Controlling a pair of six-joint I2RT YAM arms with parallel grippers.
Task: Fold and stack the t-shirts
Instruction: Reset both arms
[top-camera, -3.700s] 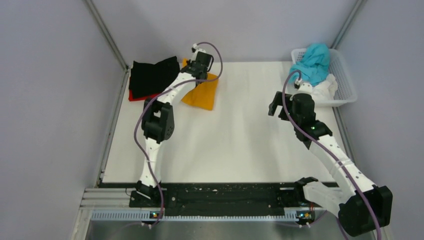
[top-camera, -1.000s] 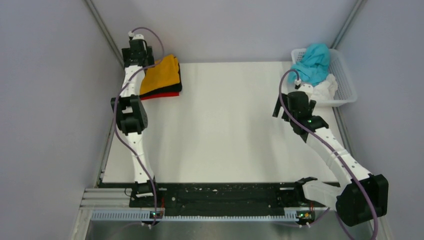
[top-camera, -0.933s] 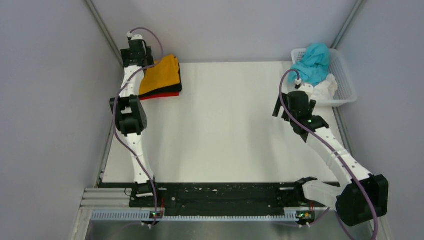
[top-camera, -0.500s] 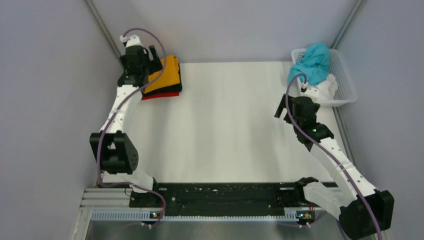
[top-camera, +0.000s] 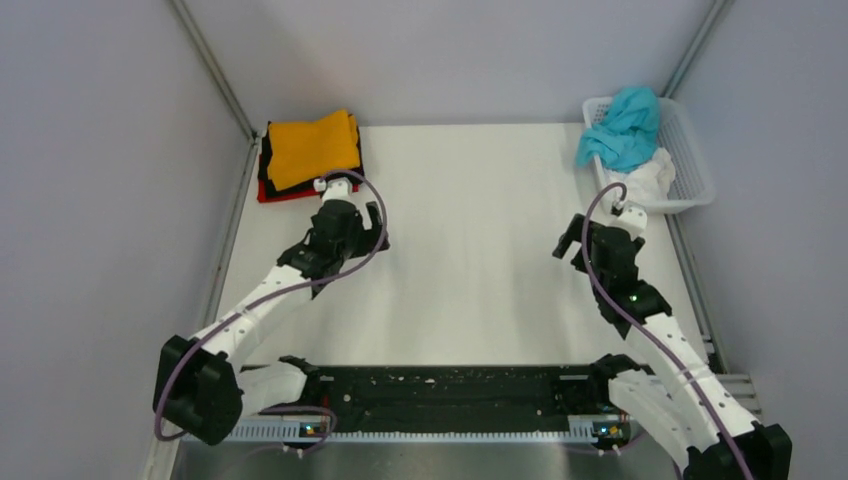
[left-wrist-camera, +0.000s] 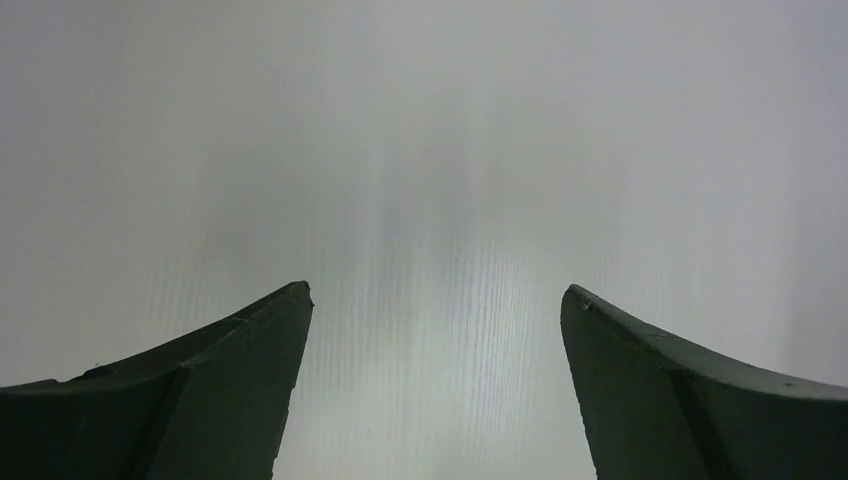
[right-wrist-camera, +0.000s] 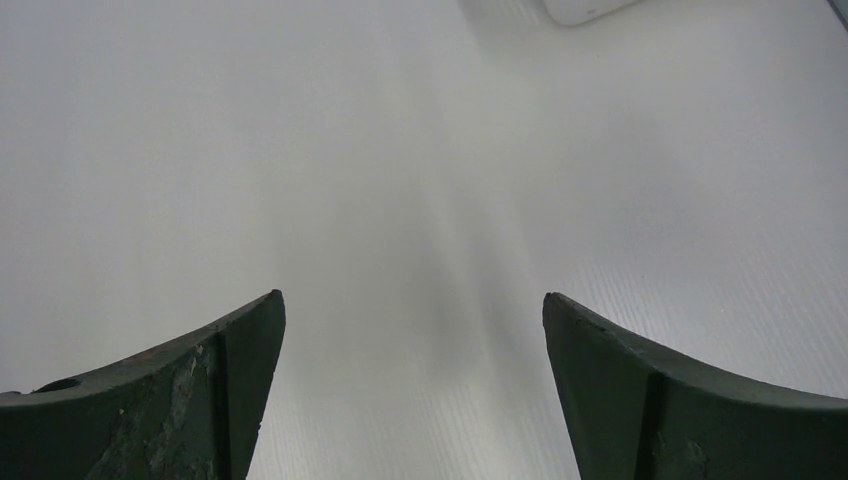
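Note:
Three folded t-shirts lie stacked at the far left corner: orange (top-camera: 312, 148) on top, black (top-camera: 266, 166) under it, red (top-camera: 276, 194) at the bottom. A crumpled teal t-shirt (top-camera: 626, 124) and a white t-shirt (top-camera: 651, 178) sit in the basket at the far right. My left gripper (top-camera: 349, 214) hangs open just in front of the stack, apart from it. In the left wrist view the left gripper (left-wrist-camera: 436, 290) shows only bare table between its fingers. My right gripper (top-camera: 598, 239) is open in front of the basket, and the right wrist view shows the right gripper (right-wrist-camera: 412, 295) holding nothing.
The white lattice basket (top-camera: 694, 150) stands at the far right edge of the white table (top-camera: 470, 250). Grey walls close in the left, right and far sides. A white rounded corner (right-wrist-camera: 590, 8) shows at the top of the right wrist view.
My left arm has drawn back from behind the stack to the table in front of it, leaving the orange t-shirt on top. The right gripper has slid slightly nearer.

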